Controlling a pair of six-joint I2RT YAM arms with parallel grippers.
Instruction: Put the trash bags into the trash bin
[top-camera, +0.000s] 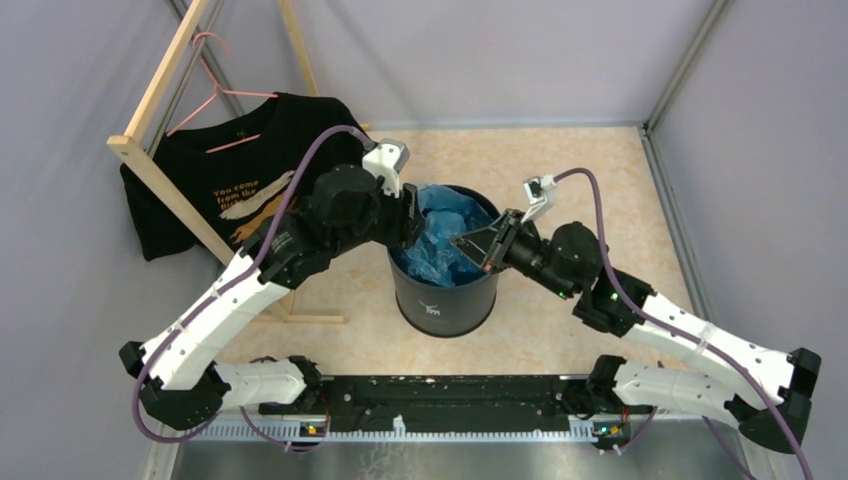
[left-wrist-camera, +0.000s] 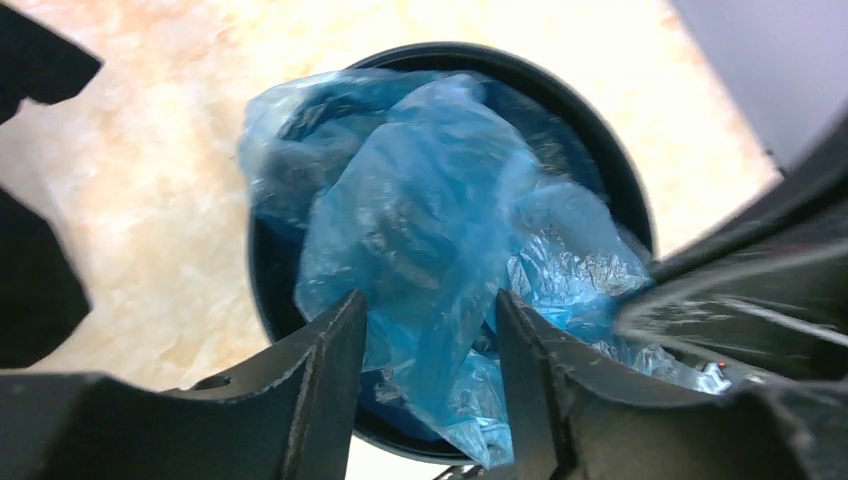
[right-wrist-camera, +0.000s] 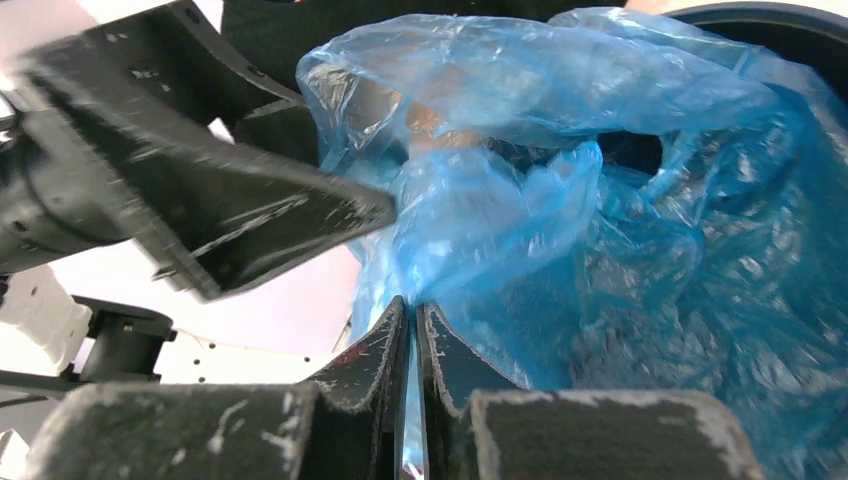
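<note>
The dark round trash bin (top-camera: 445, 300) with a white deer logo stands mid-table. The crinkly light-blue trash bag (top-camera: 440, 235) is bunched in its mouth and rises above the rim. My left gripper (top-camera: 412, 222) is over the bin's left rim. In the left wrist view it (left-wrist-camera: 430, 300) is open, with a fold of the bag (left-wrist-camera: 430, 200) hanging between the fingers, above the bin (left-wrist-camera: 600, 130). My right gripper (top-camera: 470, 245) reaches in from the right. In the right wrist view it (right-wrist-camera: 412, 305) is shut on a pinch of the bag (right-wrist-camera: 600, 200).
A black T-shirt (top-camera: 240, 170) hangs on a pink hanger (top-camera: 215, 95) from a wooden rack (top-camera: 160, 170) at the back left. Grey walls enclose the beige table (top-camera: 590, 170). The left gripper's finger (right-wrist-camera: 250, 210) is close beside the right gripper.
</note>
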